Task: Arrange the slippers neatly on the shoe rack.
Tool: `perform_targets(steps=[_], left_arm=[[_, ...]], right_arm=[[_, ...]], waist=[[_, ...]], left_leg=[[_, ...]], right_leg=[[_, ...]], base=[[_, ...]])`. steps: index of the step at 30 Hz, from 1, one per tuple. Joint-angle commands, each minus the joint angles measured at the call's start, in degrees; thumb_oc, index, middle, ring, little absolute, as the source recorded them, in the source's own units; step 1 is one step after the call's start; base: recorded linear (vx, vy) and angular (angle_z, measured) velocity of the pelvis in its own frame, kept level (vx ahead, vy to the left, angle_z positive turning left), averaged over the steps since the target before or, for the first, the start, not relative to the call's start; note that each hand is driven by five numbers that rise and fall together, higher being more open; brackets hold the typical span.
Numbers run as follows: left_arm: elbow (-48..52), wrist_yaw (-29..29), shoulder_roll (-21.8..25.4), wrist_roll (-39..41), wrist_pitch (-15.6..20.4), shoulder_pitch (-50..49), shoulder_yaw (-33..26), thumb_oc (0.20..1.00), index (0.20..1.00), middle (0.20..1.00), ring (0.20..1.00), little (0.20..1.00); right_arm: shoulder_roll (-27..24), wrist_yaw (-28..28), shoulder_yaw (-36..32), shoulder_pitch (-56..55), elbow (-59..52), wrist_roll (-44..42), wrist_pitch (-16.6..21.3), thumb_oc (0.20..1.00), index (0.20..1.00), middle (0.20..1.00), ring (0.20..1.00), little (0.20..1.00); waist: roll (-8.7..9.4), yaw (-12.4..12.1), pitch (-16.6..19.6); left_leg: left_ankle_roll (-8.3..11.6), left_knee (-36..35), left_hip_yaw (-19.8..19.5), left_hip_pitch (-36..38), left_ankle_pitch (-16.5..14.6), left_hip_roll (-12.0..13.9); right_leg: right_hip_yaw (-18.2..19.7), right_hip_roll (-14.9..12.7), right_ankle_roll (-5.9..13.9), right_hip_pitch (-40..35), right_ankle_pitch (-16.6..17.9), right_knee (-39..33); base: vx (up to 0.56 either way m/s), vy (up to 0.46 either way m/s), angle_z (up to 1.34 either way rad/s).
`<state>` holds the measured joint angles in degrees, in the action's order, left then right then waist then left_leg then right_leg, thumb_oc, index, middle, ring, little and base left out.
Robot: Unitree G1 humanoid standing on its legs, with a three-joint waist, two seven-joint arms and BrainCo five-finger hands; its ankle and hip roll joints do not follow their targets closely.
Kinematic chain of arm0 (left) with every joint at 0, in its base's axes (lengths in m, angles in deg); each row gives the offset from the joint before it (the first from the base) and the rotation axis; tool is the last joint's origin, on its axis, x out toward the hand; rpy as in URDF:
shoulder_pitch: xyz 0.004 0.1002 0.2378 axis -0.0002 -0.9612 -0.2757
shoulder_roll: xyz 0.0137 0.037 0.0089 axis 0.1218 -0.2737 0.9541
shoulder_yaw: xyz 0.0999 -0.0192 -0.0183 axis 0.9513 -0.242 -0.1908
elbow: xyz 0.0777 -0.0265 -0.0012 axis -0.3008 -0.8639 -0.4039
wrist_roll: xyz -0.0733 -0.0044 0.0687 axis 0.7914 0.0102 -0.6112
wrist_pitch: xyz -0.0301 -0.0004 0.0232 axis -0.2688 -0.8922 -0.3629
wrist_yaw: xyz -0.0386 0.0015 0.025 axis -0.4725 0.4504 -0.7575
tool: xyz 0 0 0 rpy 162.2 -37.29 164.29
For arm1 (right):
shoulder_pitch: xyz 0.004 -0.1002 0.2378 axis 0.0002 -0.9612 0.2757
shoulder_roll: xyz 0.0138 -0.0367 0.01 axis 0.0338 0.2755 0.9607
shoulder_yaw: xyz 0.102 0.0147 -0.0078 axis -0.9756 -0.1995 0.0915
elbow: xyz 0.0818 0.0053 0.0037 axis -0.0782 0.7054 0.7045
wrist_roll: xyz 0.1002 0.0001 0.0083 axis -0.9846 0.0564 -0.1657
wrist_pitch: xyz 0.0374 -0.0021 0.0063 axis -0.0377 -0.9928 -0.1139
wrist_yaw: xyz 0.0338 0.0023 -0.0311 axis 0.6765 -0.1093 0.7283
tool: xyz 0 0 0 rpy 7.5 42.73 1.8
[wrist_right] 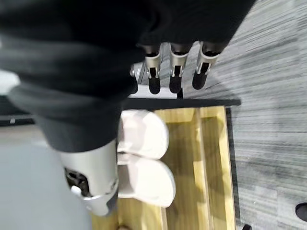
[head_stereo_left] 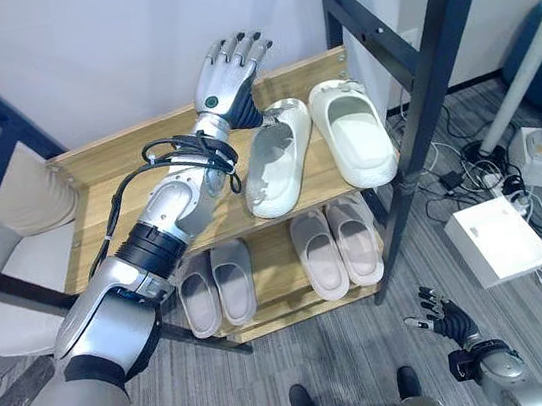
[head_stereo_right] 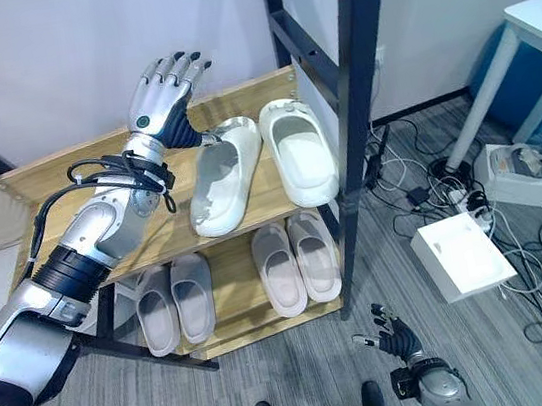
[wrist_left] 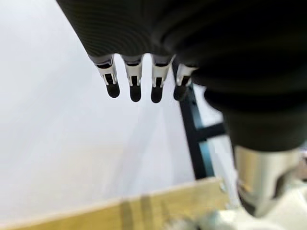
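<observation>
A wooden two-shelf shoe rack [head_stereo_left: 113, 159] stands against the wall. On its top shelf lie two white slippers: the left one [head_stereo_left: 277, 162] is tipped on its side, the right one [head_stereo_left: 354, 133] lies flat, and they touch. My left hand [head_stereo_left: 229, 78] is open above the back of the top shelf, just left of the tipped slipper, fingers straight. The lower shelf holds a grey pair [head_stereo_left: 217, 289] and a beige pair [head_stereo_left: 338, 246]. My right hand [head_stereo_left: 447, 320] hangs open low near the floor, holding nothing.
A black metal frame post [head_stereo_left: 422, 91] stands right of the rack. A white box [head_stereo_left: 496, 238], cables and a power strip [head_stereo_left: 495, 182] lie on the carpet to the right. A cushioned seat [head_stereo_left: 12, 265] is at the left.
</observation>
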<state>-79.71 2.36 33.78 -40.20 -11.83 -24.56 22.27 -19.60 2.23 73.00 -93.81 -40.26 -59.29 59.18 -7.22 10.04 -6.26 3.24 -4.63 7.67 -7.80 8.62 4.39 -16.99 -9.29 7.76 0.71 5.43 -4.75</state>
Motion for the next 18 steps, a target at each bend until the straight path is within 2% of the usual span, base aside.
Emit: perform_targets(steps=[1,4,5,6,7,8,9,10,11,12,13,15,17,18], left_arm=[[2.72,0.08,3.46,-1.21,1.2,0.65,-8.21,1.0,1.0,1.0,1.0,1.0],[6.85,-0.66,2.84,2.88,2.92,-3.06,-10.94,1.0,1.0,1.0,1.0,1.0],[10.08,-2.32,1.0,14.8,5.53,-9.12,-15.05,1.0,1.0,1.0,1.0,1.0],[10.62,-2.19,0.17,19.3,6.18,-11.45,-16.72,1.0,1.0,1.0,1.0,1.0],[10.87,-2.29,0.26,19.46,6.17,-11.79,-16.93,1.0,1.0,1.0,1.0,1.0],[12.42,-4.07,-1.99,31.85,8.11,-17.43,-19.19,1.0,1.0,1.0,1.0,1.0],[12.62,-4.18,-1.91,32.0,8.08,-17.69,-19.33,1.0,1.0,1.0,1.0,1.0],[14.39,-7.96,-4.36,43.83,10.04,-22.45,-19.51,1.0,1.0,1.0,1.0,1.0],[15.54,-9.17,-4.87,47.33,10.44,-24.25,-18.93,1.0,1.0,1.0,1.0,1.0],[15.55,-9.17,-4.87,47.33,10.43,-24.27,-18.94,1.0,1.0,1.0,1.0,1.0],[17.27,-12.25,-5.29,54.83,10.73,-28.56,-17.44,1.0,1.0,1.0,1.0,1.0],[18.25,-15.06,-5.74,62.42,10.17,-32.76,-15.73,1.0,1.0,1.0,1.0,1.0],[18.7,-16.21,-5.56,63.91,9.28,-33.88,-15.13,1.0,1.0,1.0,1.0,1.0],[19.7,-17.63,-5.79,69.11,8.14,-36.38,-13.61,1.0,1.0,1.0,1.0,1.0]], right_arm=[[2.29,1.18,-0.96,1.25,-3.05,-0.16,0.65,1.0,1.0,1.0,1.0,1.0],[2.71,1.43,-0.97,1.13,-2.85,-0.17,0.26,1.0,1.0,1.0,1.0,1.0],[3.44,1.39,-1.7,0.89,-2.41,-0.15,-0.35,1.0,1.0,1.0,1.0,1.0],[3.92,1.52,-1.83,0.73,-2.21,0.1,-0.58,1.0,1.0,1.0,1.0,1.0],[3.82,1.53,-1.73,0.63,-2.21,0.12,-0.58,1.0,1.0,1.0,1.0,1.0],[4.49,2.02,-2.03,0.01,-1.88,0.93,-1.23,1.0,1.0,1.0,1.0,1.0],[4.43,2.03,-1.95,-0.08,-1.9,0.94,-1.23,1.0,1.0,1.0,1.0,1.0],[4.49,2.69,-2.17,-0.32,-1.55,1.35,-1.68,1.0,1.0,1.0,1.0,1.0],[4.46,2.86,-2.12,-0.3,-1.28,1.14,-1.71,1.0,1.0,1.0,1.0,1.0],[4.45,2.86,-2.11,-0.31,-1.28,1.14,-1.71,1.0,1.0,1.0,1.0,1.0],[4.13,3.45,-2.13,-0.37,-1.05,0.71,-1.79,1.0,1.0,1.0,1.0,1.0],[3.47,4.14,-1.8,-0.42,-1.03,1.01,-2.0,1.0,1.0,1.0,1.0,1.0],[3.19,4.42,-1.51,-0.52,-0.96,0.85,-2.12,1.0,1.0,1.0,1.0,1.0],[2.72,5.09,-1.14,-0.71,-0.89,0.64,-2.63,1.0,1.0,1.0,1.0,1.0]], waist=[[3.5,-2.22,-0.01],[3.78,-2.85,0.23],[4.1,-3.61,0.31],[4.25,-4.02,0.39],[4.17,-3.91,0.52],[4.24,-4.58,0.67],[4.2,-4.49,0.82],[4.17,-4.88,0.89],[4.23,-4.92,1.12],[4.23,-4.91,1.14],[4.28,-5.08,1.21],[4.24,-5.18,1.22],[4.26,-5.13,1.37],[4.2,-5.12,1.54]], left_leg=[[1.49,-0.37,-0.26,7.48,-8.18,-1.93],[1.47,-0.37,-0.64,7.54,-8.12,-1.93],[1.35,-0.35,-1.22,7.69,-8.05,-2.05],[1.31,-0.35,-1.4,7.63,-7.96,-2.11],[1.31,-0.36,-1.42,7.62,-7.97,-2.11],[1.26,-0.37,-1.71,7.8,-7.85,-2.19],[1.25,-0.37,-1.73,7.74,-7.84,-2.2],[1.24,-0.37,-1.98,8.01,-7.94,-2.23],[1.16,-0.37,-2.13,7.71,-7.7,-2.28],[1.16,-0.37,-2.14,7.7,-7.7,-2.28],[1.13,-0.37,-2.26,7.76,-7.65,-2.28],[1.05,-0.37,-2.47,7.82,-7.65,-2.43],[1.02,-0.37,-2.53,7.86,-7.68,-2.47],[0.97,-0.37,-2.6,7.93,-7.73,-2.57]], right_leg=[[-2.52,0.95,1.1,-0.12,-4.23,-0.25],[-3.03,0.99,0.95,-0.42,-4.23,-0.25],[-3.36,1.0,0.79,-0.85,-4.19,-0.25],[-3.55,0.96,0.73,-0.9,-4.18,-0.25],[-3.57,0.96,0.74,-0.9,-4.19,-0.25],[-3.83,0.89,0.63,-1.25,-4.12,-0.25],[-3.85,0.88,0.64,-1.2,-4.12,-0.25],[-4.14,0.95,0.57,-1.52,-4.2,-0.25],[-4.27,0.86,0.56,-1.34,-4.06,-0.25],[-4.27,0.86,0.56,-1.33,-4.06,-0.25],[-4.42,0.78,0.62,-1.47,-3.97,-0.25],[-4.48,0.74,0.67,-1.61,-3.97,-0.25],[-4.47,0.74,0.68,-1.67,-3.97,-0.25],[-4.53,0.72,0.72,-1.82,-3.95,-0.25]], base=[[-0.01,-0.015,0.15],[-0.01,-0.011,0.11],[-0.01,-0.007,0.1],[-0.01,-0.007,0.15],[0.0,0.01,0.15],[0.0,0.01,0.23],[0.01,0.015,0.13],[0.0,0.012,0.19],[0.0,0.011,0.13],[-0.01,0.016,0.26],[0.0,0.02,0.17],[0.0,0.015,0.06],[0.0,0.0,0.0],[0.0,0.0,0.0]])
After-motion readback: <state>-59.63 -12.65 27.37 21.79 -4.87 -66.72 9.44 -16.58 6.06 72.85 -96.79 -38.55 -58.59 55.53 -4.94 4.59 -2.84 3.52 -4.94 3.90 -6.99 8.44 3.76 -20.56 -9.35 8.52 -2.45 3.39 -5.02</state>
